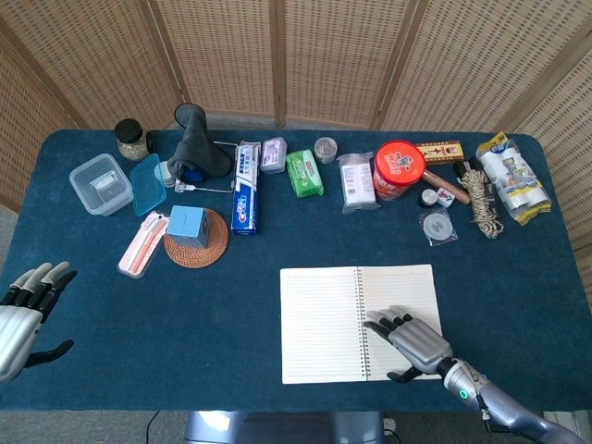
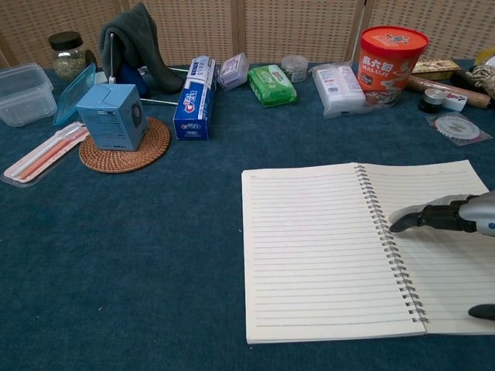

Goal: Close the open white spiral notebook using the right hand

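Over the notebook's point(image 1: 356, 323) right page, right robot hand point(image 1: 413, 339) seemingly hovers.

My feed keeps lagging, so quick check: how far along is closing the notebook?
Done: nothing yet; the notebook lies flat and fully open on the table. In hand: the right hand is over the right-hand page with its fingers reaching toward the spiral binding; contact is unclear. The left hand is idle at the table's edge. Left: lift a page and fold it over.
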Robot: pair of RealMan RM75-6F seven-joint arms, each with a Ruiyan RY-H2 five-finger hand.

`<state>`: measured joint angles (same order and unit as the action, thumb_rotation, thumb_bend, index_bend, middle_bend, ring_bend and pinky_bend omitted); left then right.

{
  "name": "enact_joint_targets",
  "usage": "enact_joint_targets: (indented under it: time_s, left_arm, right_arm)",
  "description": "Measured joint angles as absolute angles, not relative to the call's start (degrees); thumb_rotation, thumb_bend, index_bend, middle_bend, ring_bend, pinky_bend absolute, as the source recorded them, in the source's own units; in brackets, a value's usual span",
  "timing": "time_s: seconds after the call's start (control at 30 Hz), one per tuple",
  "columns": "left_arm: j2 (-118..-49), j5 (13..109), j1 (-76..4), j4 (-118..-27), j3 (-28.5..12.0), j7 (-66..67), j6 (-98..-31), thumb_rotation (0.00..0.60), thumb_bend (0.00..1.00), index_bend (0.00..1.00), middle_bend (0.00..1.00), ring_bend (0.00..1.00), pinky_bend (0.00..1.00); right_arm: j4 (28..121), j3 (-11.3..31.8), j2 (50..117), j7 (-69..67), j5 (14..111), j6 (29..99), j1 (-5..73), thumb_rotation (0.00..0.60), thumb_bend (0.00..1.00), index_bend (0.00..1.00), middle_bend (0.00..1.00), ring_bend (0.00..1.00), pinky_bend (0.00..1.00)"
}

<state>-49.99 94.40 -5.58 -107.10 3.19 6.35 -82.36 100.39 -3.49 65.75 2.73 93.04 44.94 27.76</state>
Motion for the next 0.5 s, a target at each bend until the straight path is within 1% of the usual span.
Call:
enact_joint_targets:
  time_s: [0.13,0.27,0.37,0.5]
  left_arm:
    - [-50.1,94.7,-5.7,-107.7,3.2,6.9,-82.2,0.6,0.05,0.03,0.0,0.0,0.09]
    - [-50.1,94.8,-5.8,-108.0,3.2,7.2,-82.1,0.6,0.04,0.03,0.0,0.0,0.09]
    - [-50.2,94.9,-5.8,-108.0,3.2,7.3,-82.0,0.6,0.04,0.03,0.0,0.0,0.09]
    - [-50.3,95.1,-5.8,-108.3,3.2,7.5,-81.9,0.6,0.04,0.03,0.0,0.0,0.09]
  right_arm:
    - [99.8,-4.7,65.5,2.8,93.7,46.1,27.7,0.427,0.28,0.09,0.08,0.0,0.12]
    - [99.7,-5.5,64.9,2.6,93.9,47.0,27.5,0.422,0.28,0.09,0.09,0.0,0.15]
    - [99.6,-6.2,64.5,2.3,93.9,47.7,27.2,0.421,0.28,0.09,0.1,0.01,0.19]
    - [99.4,-7.2,64.2,1.8,94.0,48.3,26.7,0.417,0.28,0.09,0.12,0.04,0.25]
